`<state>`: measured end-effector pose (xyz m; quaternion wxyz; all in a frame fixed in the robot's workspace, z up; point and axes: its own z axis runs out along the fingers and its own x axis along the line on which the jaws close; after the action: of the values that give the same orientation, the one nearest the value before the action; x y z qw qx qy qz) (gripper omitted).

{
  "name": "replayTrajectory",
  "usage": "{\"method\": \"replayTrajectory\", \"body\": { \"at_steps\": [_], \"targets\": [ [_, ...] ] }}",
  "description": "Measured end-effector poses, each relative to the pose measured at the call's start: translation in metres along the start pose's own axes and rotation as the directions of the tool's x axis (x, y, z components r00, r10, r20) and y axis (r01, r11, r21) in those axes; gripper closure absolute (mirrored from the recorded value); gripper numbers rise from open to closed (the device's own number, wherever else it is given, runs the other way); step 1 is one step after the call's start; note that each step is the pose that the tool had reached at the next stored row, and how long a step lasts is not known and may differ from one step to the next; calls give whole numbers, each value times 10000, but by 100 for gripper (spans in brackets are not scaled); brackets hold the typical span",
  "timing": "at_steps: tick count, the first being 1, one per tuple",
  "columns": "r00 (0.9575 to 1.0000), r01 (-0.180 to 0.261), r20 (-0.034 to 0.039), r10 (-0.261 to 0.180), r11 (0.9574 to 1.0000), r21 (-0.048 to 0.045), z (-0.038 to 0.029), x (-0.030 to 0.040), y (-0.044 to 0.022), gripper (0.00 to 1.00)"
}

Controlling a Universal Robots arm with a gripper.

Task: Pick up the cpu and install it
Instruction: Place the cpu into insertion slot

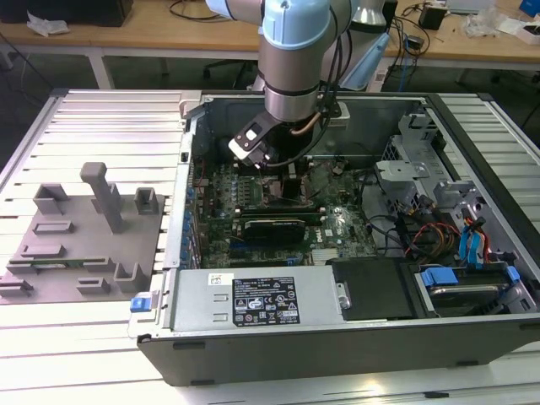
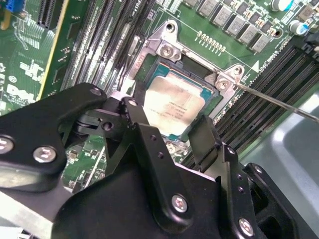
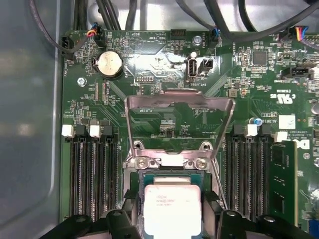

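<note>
Gripper [image 2: 169, 117] part open around cpu [image 2: 174, 99] in open socket [image 2: 167, 50]; tilt or offset while seating could bend socket contacts

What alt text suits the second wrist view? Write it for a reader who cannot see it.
A silvery cpu lies within the metal-framed socket on a green motherboard, with the black tool close over it. Dark memory slots flank the socket.

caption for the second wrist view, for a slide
Gripper straddles the cpu at the open socket on the motherboard
</note>
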<state>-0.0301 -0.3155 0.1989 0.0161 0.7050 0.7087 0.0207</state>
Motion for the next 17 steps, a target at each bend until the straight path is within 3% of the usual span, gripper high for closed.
{"method": "replayTrajectory", "body": {
  "at_steps": [14,17],
  "targets": [
    [10000,0,4,0,10000,3,-8,0,2,38],
    [10000,0,2,0,10000,2,-44,0,4,38]
  ]
}}
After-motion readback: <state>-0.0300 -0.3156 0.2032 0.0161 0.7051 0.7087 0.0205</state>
